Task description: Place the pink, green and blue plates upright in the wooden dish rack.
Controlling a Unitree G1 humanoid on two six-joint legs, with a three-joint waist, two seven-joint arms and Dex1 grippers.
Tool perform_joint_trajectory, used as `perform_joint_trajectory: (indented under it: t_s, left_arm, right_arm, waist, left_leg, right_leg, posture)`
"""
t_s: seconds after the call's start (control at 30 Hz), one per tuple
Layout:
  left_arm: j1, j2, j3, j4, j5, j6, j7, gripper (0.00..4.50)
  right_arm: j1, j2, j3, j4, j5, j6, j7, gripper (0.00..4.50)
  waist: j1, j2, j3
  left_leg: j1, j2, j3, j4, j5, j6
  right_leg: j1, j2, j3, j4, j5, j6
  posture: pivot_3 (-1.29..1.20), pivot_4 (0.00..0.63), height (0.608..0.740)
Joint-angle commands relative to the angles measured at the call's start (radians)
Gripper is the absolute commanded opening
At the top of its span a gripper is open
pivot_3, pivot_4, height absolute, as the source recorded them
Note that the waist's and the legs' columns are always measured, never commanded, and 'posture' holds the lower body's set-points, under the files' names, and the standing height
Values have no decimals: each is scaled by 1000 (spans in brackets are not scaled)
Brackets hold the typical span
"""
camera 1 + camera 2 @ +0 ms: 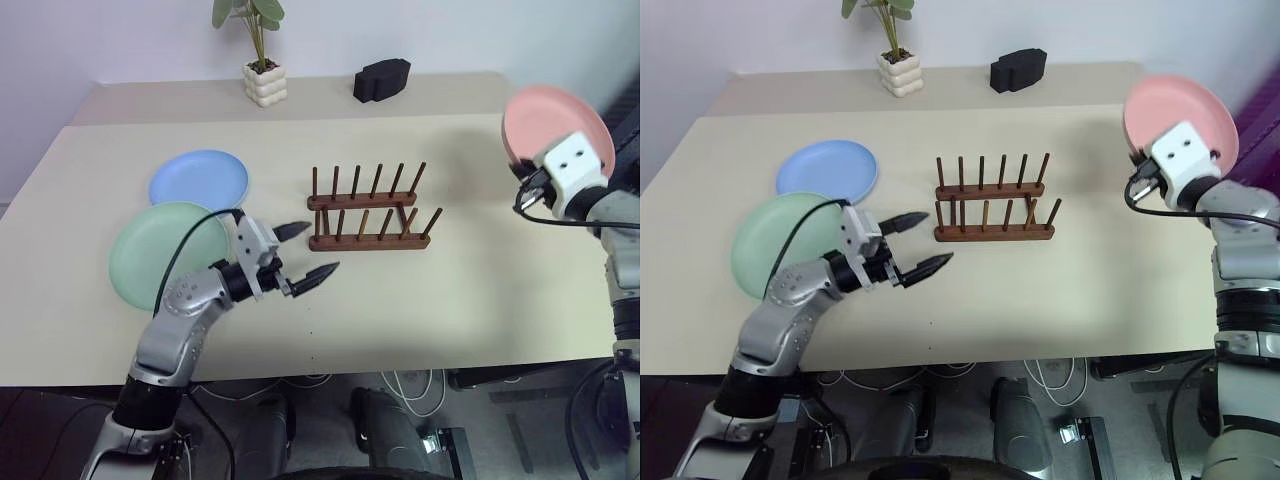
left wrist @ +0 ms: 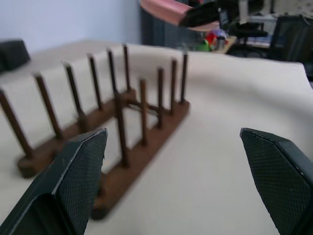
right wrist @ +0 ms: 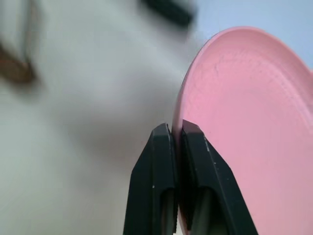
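Observation:
The pink plate (image 1: 550, 122) hangs lifted above the table's right side, tilted on edge, with my right gripper (image 3: 175, 134) shut on its rim. The wooden dish rack (image 1: 370, 211) stands empty at the table's centre, its pegs upright. The blue plate (image 1: 199, 180) lies flat to the left of the rack, and the green plate (image 1: 160, 250) lies flat in front of it, partly under my left arm. My left gripper (image 1: 305, 252) hovers open just left of the rack's near end, pointing toward it, nothing between its fingers (image 2: 80, 169).
A small potted plant (image 1: 263, 68) in a white pot and a black block (image 1: 381, 79) stand on the far table section behind the rack. Bare tabletop lies in front of the rack and between it and the pink plate.

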Motion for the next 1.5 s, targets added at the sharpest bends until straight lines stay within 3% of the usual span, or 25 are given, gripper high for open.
perform_joint_trajectory:
  t_s: [0.03,0.1,0.27,0.57,0.97,1.5]
  left_arm:
    - [-19,23,45,-21,-48,37,-9,4500]
    - [-25,37,54,-28,-66,59,-18,4500]
    - [-30,83,75,-44,-77,96,-23,4500]
    - [-15,78,62,-108,-87,143,5,4500]
    - [-24,78,67,-113,-95,158,8,4500]
    - [-10,71,61,-118,-92,147,17,4500]
  right_arm:
    - [-6,15,-74,-197,183,113,68,36]
    - [-9,28,-101,-274,286,203,91,36]
    - [-59,131,-218,-446,754,514,71,36]
    - [-78,268,-301,-464,1148,709,-117,36]
    - [16,277,-300,-422,1196,736,-158,36]
    - [16,317,-310,-317,1194,730,-220,36]
  waist:
    - [2,0,0]
    - [4,0,0]
    - [6,-1,0]
    - [6,-1,0]
    - [5,-1,0]
    - [5,-1,0]
  left_leg:
    - [0,0,0,0,0,0]
    - [0,0,0,0,0,0]
    - [-1,2,-1,1,0,0]
    - [-1,2,-1,1,0,0]
    - [-1,2,-1,0,0,0]
    - [-2,2,0,0,0,0]
  right_leg:
    - [0,0,0,0,0,0]
    - [0,0,0,0,-1,-1]
    - [0,-1,0,0,-1,-2]
    - [0,-1,0,0,-1,-2]
    - [-1,-1,0,-1,-1,-2]
    - [-1,-1,0,-1,-1,-2]
  posture:
    - [0,150,735]
    - [0,150,735]
    - [0,150,735]
    - [0,150,735]
    - [0,150,735]
    - [0,150,735]
